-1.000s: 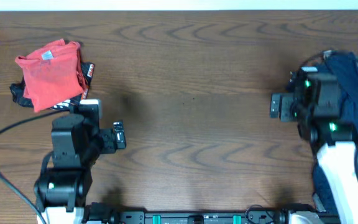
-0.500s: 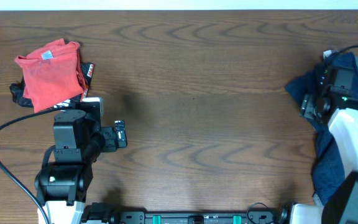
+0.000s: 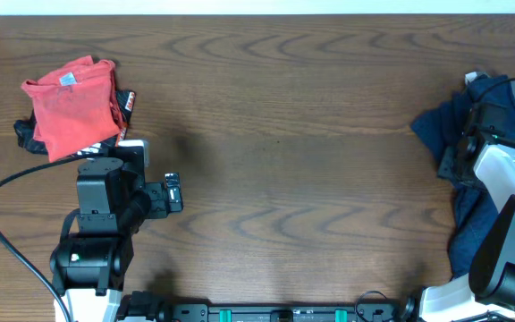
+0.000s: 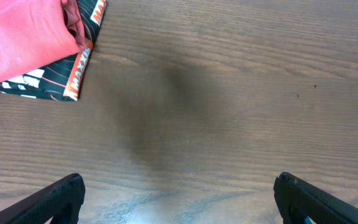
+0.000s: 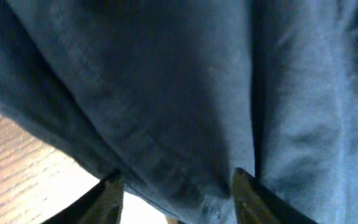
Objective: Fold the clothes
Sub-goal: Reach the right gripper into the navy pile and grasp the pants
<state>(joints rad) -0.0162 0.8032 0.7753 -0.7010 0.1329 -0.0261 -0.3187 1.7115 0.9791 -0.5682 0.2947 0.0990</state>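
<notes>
A pile of dark navy clothes (image 3: 429,130) lies at the table's right edge. My right gripper (image 3: 459,156) is pushed into it. In the right wrist view navy fabric (image 5: 197,93) fills the frame, and the right gripper's (image 5: 176,199) fingers are narrowed on a bunched fold of it. A folded red tee (image 3: 68,107) lies on a black printed piece (image 3: 25,134) at the far left. My left gripper (image 3: 175,192) is open and empty over bare wood, below and right of the tee. The left wrist view shows the left gripper (image 4: 176,199), the tee (image 4: 17,37) and the printed piece (image 4: 48,84).
The wooden table (image 3: 284,134) stretches between the two piles. A black cable (image 3: 7,192) loops from the left arm along the left side. More navy fabric (image 3: 468,237) hangs down by the right arm's white base.
My right arm swung right from the bare table into the navy pile, and a fold of navy fabric now sticks out left of it. The left arm has barely moved.
</notes>
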